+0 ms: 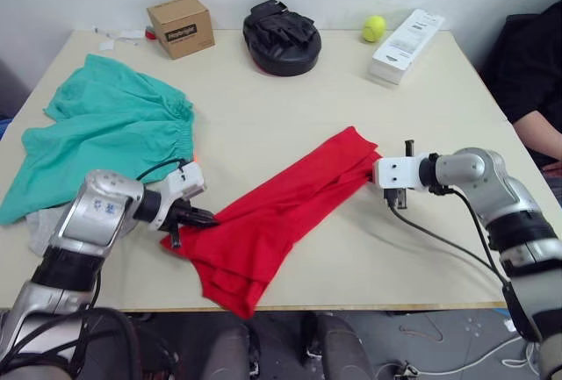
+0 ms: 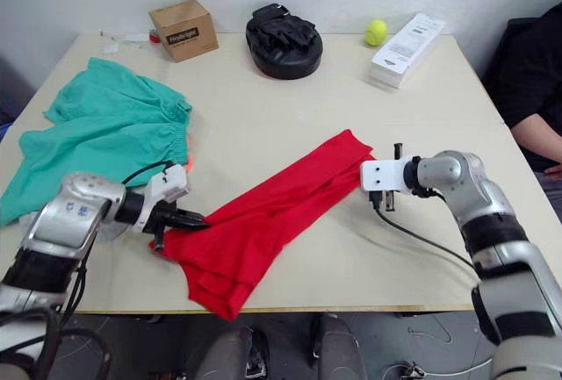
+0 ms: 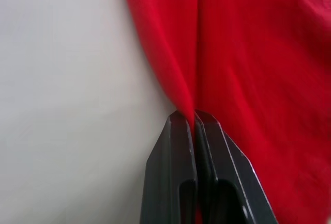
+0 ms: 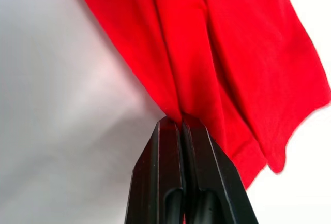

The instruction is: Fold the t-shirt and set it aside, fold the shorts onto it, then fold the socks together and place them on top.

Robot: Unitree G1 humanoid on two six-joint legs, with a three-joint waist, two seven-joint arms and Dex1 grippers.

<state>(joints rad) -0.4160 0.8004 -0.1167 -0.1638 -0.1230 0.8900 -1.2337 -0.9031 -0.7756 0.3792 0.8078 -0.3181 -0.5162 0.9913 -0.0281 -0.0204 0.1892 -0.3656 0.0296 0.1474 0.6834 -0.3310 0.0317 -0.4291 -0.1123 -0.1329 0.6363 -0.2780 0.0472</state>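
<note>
Stretched diagonally across the front half of the table (image 1: 290,125): the t-shirt (image 1: 281,213), bunched into a long red band running from near the front edge toward the right side, its lower end sagging in loose folds close to that front edge. Pinched at each end, with the left gripper (image 1: 207,218) clamped on the cloth at the band's left side, jaws pressed together with red fabric caught between them in the left wrist view, and the right gripper (image 1: 376,172) likewise closed tight on a gathered fold at the far right tip. Spread flat and rumpled at the left edge: the shorts (image 1: 105,130), well apart from the shirt. Peeking out from beneath the shorts near the front left corner, a pale grey scrap, probably the socks (image 1: 35,229), though too little visible to be sure. Along the back edge, a small cardboard box (image 1: 180,26), a black padded mitt (image 1: 281,38), a yellow ball (image 1: 374,27) and a white packet (image 1: 406,45). At the right edge, a person's arm (image 1: 537,127). Judged risky from here: only thin pinches of cloth held, so a hard pull could slip a fold free; with the cloth roped rather than flat, any fold could set in crooked; loose lower end likely to drag off the front edge.
</note>
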